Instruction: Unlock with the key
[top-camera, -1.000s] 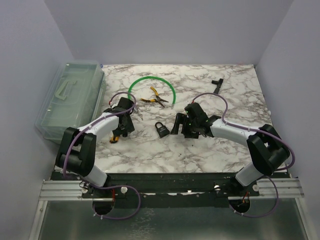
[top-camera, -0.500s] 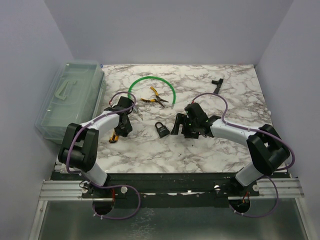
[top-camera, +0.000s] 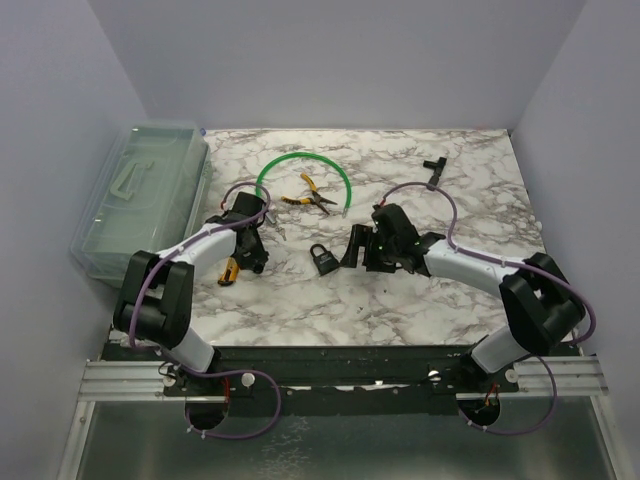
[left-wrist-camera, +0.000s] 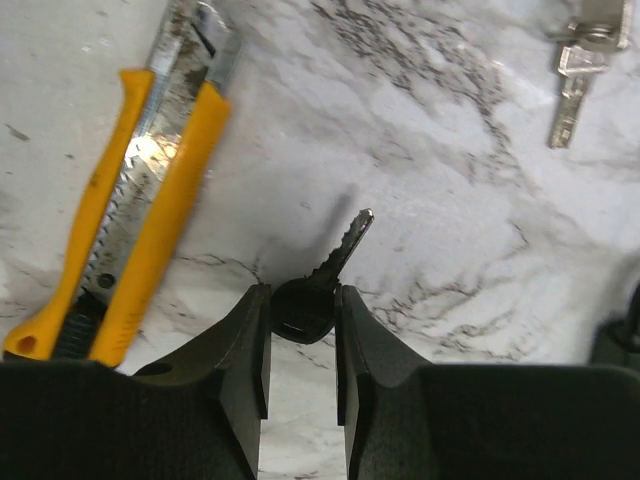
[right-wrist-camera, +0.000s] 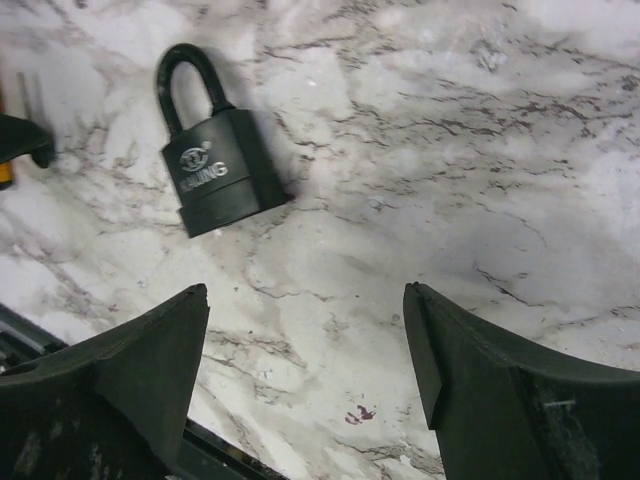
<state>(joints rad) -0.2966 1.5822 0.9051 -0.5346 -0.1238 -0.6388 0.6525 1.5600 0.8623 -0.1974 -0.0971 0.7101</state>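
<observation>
In the left wrist view the key (left-wrist-camera: 345, 250) lies on the marble, a small one with a round black head and a thin metal blade pointing up and right. My left gripper (left-wrist-camera: 302, 303) is shut on its head, with a pad touching each side. From above, that gripper (top-camera: 255, 260) hides the key. The black padlock (right-wrist-camera: 215, 165) lies flat with its shackle pointing away, and it sits mid-table (top-camera: 322, 259). My right gripper (right-wrist-camera: 305, 345) stands wide open just right of the padlock (top-camera: 352, 250) and holds nothing.
A second, pale silvery key (left-wrist-camera: 585, 60) lies a little beyond the left gripper. A yellow utility knife (left-wrist-camera: 150, 170) lies close on its left. Yellow-handled pliers (top-camera: 308, 197) sit inside a green hoop (top-camera: 300, 160). A clear plastic box (top-camera: 140, 195) stands at the left edge, and a black part (top-camera: 433, 165) lies far right.
The left jaws have closed in onto the key's head. The right gripper has barely moved, still wide open.
</observation>
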